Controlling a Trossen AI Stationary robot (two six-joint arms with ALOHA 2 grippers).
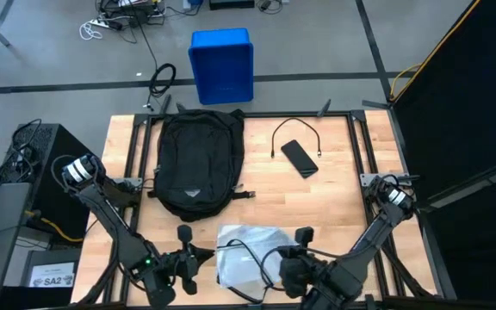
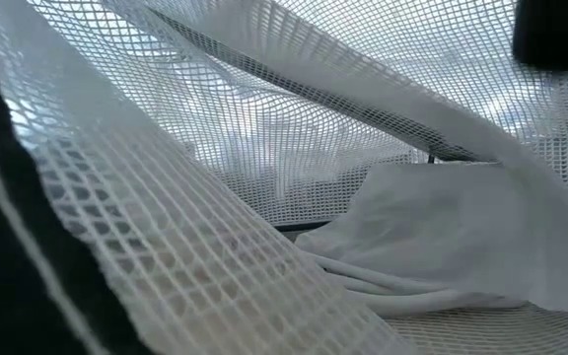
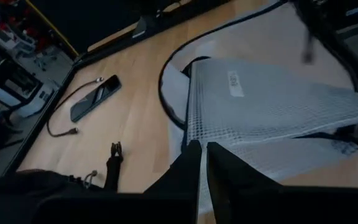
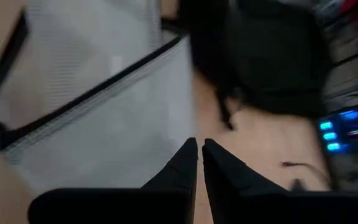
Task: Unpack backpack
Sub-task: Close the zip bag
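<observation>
Backpack point(image 1: 195, 164) lies upper left-centre of tabletop point(image 1: 334, 198); phone point(image 1: 299, 158), cable point(image 1: 293, 131), mesh pouch point(image 1: 246, 254) already out. You're near done. Both grippers' jaws pressed together, empty, at bottom edge.

two dark jointed arms with white-capped shoulder joints and tapered black fingers point(image 3: 229, 180).

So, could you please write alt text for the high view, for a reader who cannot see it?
A black backpack lies on a wooden table, with a white mesh pouch near the front edge and a black phone beside a cable. The left gripper and right gripper are shut, either side of the pouch. A blue bin stands on the floor beyond.
</observation>
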